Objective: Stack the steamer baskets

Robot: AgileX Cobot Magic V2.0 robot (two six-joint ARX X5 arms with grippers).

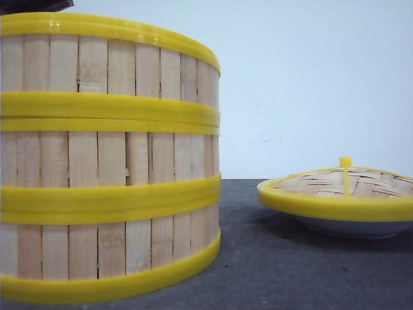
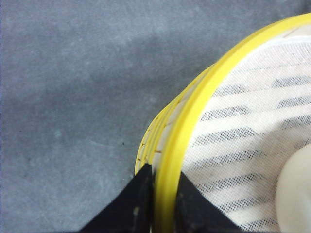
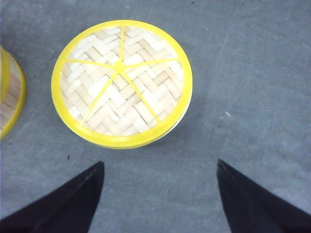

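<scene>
Now the left gripper (image 2: 164, 213) pinches the top steamer basket (image 1: 106, 64) by its rim; a jerky release could skew the stack, while the right gripper (image 3: 160, 194) hangs spread wide.

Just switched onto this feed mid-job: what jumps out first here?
The stack of three steamer baskets fills the left of the front view. The left gripper pinches the top basket's yellow rim. To the right, the woven lid rests on a white plate, the right gripper open above it.
</scene>
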